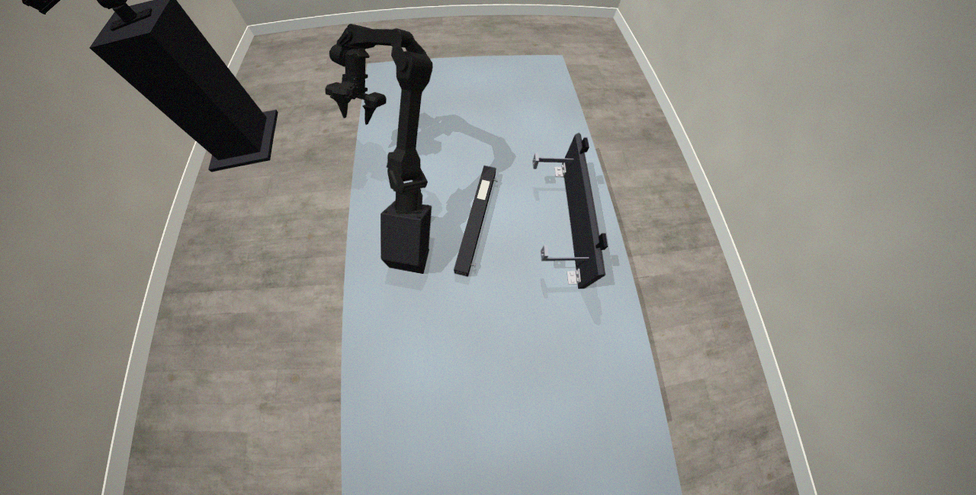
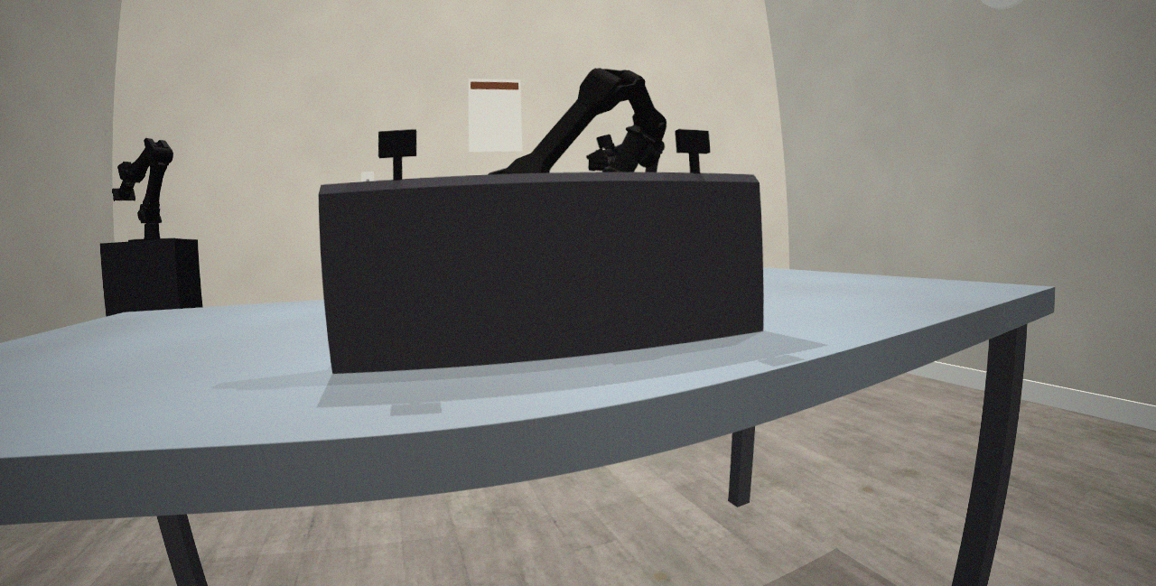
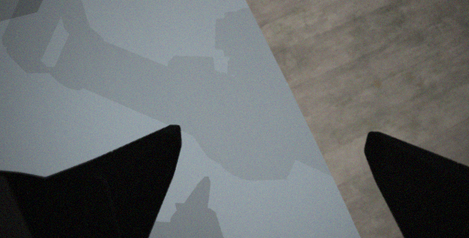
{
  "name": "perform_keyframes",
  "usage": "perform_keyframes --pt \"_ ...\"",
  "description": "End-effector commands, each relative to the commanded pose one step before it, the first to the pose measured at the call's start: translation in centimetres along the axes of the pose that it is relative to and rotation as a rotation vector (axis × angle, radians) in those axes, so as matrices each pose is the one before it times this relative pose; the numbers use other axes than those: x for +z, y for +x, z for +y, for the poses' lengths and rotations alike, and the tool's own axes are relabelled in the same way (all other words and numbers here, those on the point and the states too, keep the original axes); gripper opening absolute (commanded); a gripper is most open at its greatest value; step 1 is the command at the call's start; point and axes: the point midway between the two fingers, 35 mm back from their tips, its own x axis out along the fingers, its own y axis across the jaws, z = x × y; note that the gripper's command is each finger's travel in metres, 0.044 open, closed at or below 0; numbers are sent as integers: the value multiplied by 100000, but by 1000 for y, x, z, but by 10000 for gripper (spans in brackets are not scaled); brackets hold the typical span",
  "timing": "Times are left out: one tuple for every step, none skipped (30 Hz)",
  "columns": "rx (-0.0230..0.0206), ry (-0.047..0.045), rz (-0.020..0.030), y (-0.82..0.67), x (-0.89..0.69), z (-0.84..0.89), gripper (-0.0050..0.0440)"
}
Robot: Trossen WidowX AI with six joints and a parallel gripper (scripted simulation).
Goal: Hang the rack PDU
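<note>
The rack PDU [image 1: 476, 219] is a long black bar with a white label, lying flat on the blue table just right of my arm's base [image 1: 405, 236]. The two keyhole plates [image 1: 553, 162] [image 1: 563, 257] stick out on thin arms from the near face of an upright black panel [image 1: 585, 210] to the PDU's right. My gripper [image 1: 354, 107] hangs high over the table's left edge, far from the PDU, open and empty. In the wrist view its fingers frame only the table edge and floor. In the exterior view the panel [image 2: 539, 267] hides the PDU and plates.
A tall black pedestal [image 1: 178, 78] with a second arm stands on the floor to the left, off the table. The table's left edge [image 3: 289, 88] runs directly under my gripper.
</note>
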Motion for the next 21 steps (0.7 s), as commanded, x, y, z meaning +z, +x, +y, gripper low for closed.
perform_keyframes --pt "-2303 320 922 -703 -89 -3 400" --pt "0 0 0 0 0 0 400" --pt "0 0 0 0 0 0 400" --pt "0 0 0 0 0 0 400" --pt "0 0 0 0 0 0 400" --pt "0 0 0 0 0 0 400" --pt "0 0 0 0 0 0 400" --pt "0 0 0 0 0 0 400" --pt "0 0 0 0 0 0 400" --pt "0 0 0 0 0 0 400" --pt "0 0 0 0 0 0 400" --pt "0 0 0 0 0 0 400" --pt "0 0 0 0 0 0 400" --pt "0 0 0 0 0 0 400" --pt "0 0 0 0 0 0 400" --pt "0 0 0 0 0 0 400" --pt "0 0 0 0 0 0 400" --pt "-760 222 300 -355 30 -143 424" --pt "-126 62 231 -338 140 9 440" --pt "-265 67 203 -558 233 28 440" --pt "-412 87 84 -722 326 46 440"
